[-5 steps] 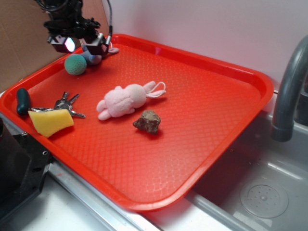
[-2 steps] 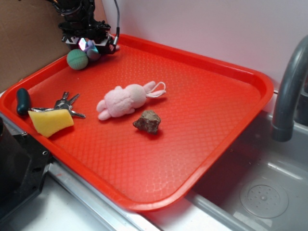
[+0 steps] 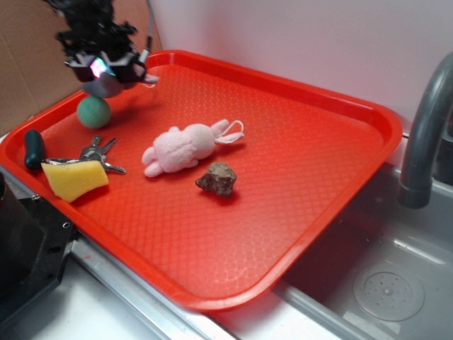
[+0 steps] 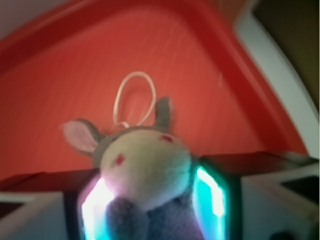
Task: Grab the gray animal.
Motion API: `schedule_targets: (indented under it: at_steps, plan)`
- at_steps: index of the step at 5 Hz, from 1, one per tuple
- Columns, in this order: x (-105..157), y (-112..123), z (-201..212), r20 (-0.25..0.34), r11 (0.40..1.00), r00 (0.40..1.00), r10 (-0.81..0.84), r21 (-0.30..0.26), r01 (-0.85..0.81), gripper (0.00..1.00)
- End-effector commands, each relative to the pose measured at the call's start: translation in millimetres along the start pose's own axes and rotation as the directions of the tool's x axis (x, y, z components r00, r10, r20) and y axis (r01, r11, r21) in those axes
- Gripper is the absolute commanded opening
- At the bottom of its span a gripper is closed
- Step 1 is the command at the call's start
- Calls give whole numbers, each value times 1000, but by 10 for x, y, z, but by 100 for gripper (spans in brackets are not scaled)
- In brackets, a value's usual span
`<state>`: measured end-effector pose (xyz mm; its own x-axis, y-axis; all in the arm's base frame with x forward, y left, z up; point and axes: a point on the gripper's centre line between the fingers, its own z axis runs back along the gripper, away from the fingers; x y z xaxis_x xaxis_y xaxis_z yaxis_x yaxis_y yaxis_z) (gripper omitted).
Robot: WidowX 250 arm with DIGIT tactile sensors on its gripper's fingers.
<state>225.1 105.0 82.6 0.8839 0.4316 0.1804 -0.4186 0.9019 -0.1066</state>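
Note:
The gray animal [image 4: 145, 170] is a small plush mouse with a pale face, red eyes, upright ears and a white loop string. In the wrist view it is squeezed between the two lit pads [image 4: 210, 197], head sticking out. In the exterior view my gripper [image 3: 105, 71] is shut on the gray animal [image 3: 106, 85] and holds it in the air over the far left corner of the red tray [image 3: 318, 184]. The toy's string trails to the right.
A green crocheted ball [image 3: 93, 112] lies on the tray just below the gripper. Keys [image 3: 95, 152], a yellow sponge [image 3: 73, 178], a pink plush bunny [image 3: 184, 147] and a brown rock [image 3: 217, 178] lie further forward. A sink with a grey faucet [image 3: 425, 134] is to the right.
The gripper closed on the gray animal at the tray's far corner and has lifted it, moving up and toward the left. The green ball has rolled a little forward and left.

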Motion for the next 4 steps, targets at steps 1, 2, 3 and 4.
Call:
schedule_targets:
  at_steps: [1, 2, 3, 4]
  plan:
    - [-180, -392, 647, 12, 970, 971, -241, -26, 241, 0]
    - [-108, -560, 761, -62, 961, 959, -275, 0, 276, 0]
    - [-127, -568, 882, -119, 947, 940, -321, -44, 318, 0]
    - [108, -462, 1002, -195, 920, 903, -382, -172, 352, 0]
